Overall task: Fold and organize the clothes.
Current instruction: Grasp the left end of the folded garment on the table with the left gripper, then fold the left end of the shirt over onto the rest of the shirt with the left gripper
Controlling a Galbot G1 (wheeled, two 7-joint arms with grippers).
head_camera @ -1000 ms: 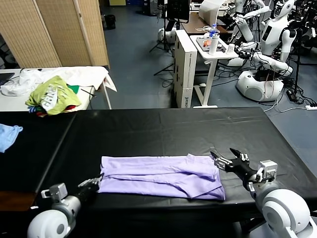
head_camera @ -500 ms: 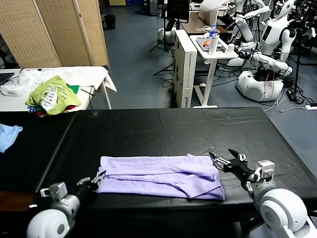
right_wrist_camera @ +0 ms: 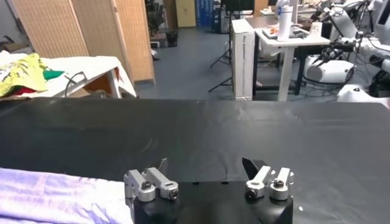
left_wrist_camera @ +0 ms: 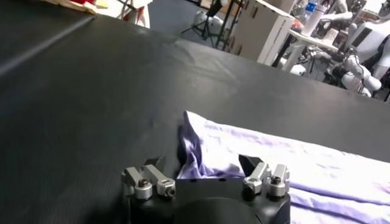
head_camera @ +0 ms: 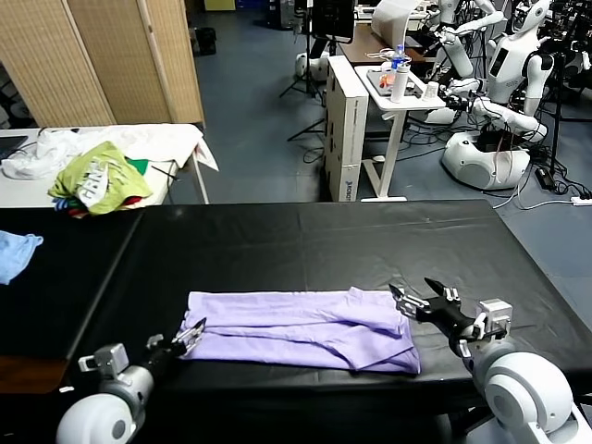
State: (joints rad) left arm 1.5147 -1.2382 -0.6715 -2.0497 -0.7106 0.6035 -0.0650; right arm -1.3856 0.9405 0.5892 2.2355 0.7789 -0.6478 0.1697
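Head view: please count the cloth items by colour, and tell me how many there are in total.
Lavender T-shirt, on the black table: 1
Yellow-green and white garment heap, on the white side table: 1
Light blue cloth, at the left edge: 1
White cloth, behind the heap: 1
Total: 4

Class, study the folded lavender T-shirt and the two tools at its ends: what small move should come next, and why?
Probably each tool should close on its own short end. The T-shirt lies in a long folded band on the black table; the left tool stands open at its left edge, and the right tool stands open beside its right edge, neither holding fabric.
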